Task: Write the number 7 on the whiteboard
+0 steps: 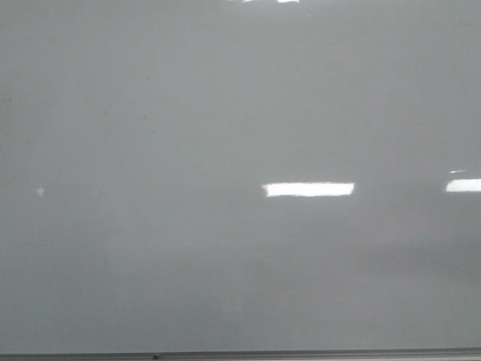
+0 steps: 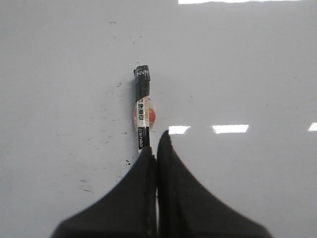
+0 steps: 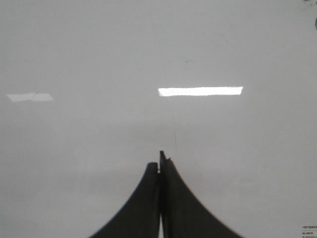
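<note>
The whiteboard (image 1: 225, 113) fills the front view, pale grey and glossy, with bright rectangular light reflections. No number 7 shows on it in any view. A black marker (image 2: 142, 89) with a white label and an orange-red spot lies on the board in the left wrist view. Its near end lies at the tip of my left gripper (image 2: 157, 148), whose jaws are shut together with nothing between them. My right gripper (image 3: 159, 161) is shut and empty over bare board. Neither gripper shows in the front view.
A thin grey frame edge (image 1: 240, 355) runs along the bottom of the front view. Small black smudges (image 2: 99, 141) dot the board beside the marker. A small printed label (image 3: 308, 231) sits at the corner of the right wrist view.
</note>
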Robot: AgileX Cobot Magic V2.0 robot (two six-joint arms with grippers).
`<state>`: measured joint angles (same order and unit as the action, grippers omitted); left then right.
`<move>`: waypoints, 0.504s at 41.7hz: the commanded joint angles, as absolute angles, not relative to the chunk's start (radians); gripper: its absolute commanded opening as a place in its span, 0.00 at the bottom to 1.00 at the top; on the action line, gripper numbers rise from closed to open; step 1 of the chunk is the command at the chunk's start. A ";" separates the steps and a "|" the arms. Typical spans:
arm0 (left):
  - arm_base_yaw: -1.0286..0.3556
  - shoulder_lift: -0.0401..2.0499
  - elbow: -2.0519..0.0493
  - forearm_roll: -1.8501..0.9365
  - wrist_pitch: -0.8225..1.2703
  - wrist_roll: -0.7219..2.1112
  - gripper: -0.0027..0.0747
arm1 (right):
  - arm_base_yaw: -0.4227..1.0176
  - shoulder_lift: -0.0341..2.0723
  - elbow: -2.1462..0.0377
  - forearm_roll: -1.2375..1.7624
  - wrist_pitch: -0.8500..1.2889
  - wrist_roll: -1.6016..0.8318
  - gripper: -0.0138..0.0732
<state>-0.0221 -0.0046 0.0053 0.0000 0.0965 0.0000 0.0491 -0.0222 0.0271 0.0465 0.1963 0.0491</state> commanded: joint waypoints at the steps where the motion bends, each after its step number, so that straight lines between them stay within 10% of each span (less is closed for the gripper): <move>1: -0.021 -0.019 0.010 0.000 0.010 0.000 0.01 | 0.053 -0.005 0.022 0.038 0.117 0.046 0.09; 12: -0.021 -0.019 -0.058 -0.147 -0.129 0.000 0.01 | 0.053 -0.005 -0.052 0.044 0.032 0.046 0.09; 21: -0.021 0.102 -0.333 0.041 0.142 0.000 0.01 | 0.053 0.091 -0.344 0.074 0.306 0.047 0.09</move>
